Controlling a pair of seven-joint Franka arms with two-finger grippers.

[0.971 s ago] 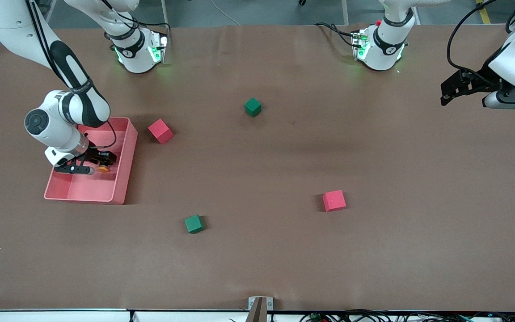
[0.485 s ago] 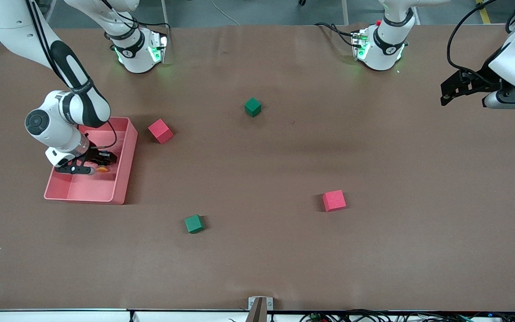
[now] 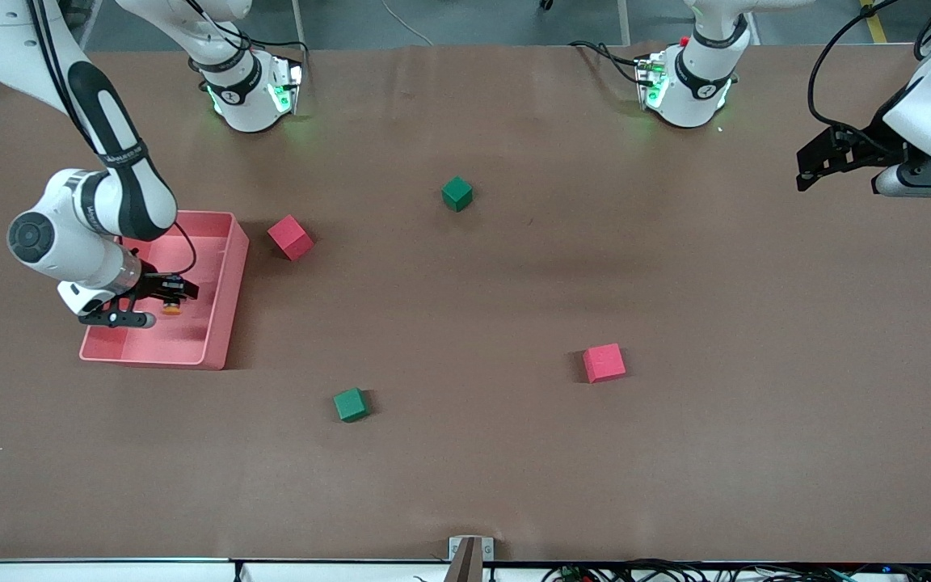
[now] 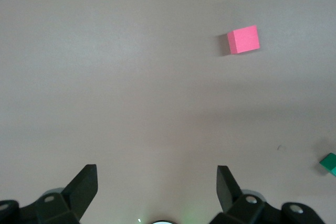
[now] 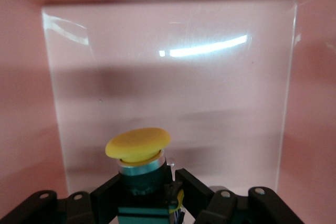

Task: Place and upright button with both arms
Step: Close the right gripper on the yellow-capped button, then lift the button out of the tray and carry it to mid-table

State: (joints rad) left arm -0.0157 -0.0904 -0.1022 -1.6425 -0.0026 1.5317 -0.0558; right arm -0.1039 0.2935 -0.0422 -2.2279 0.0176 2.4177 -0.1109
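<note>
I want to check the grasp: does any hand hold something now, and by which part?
The right hand, over the pink bin, holds the button by its dark body below the cap. The left hand is open and empty.

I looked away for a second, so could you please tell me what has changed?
The right gripper closed its fingers on the button in the pink bin and has begun lifting it toward the table edge. The left gripper, open, waits unmoved; the cubes stayed put.
</note>
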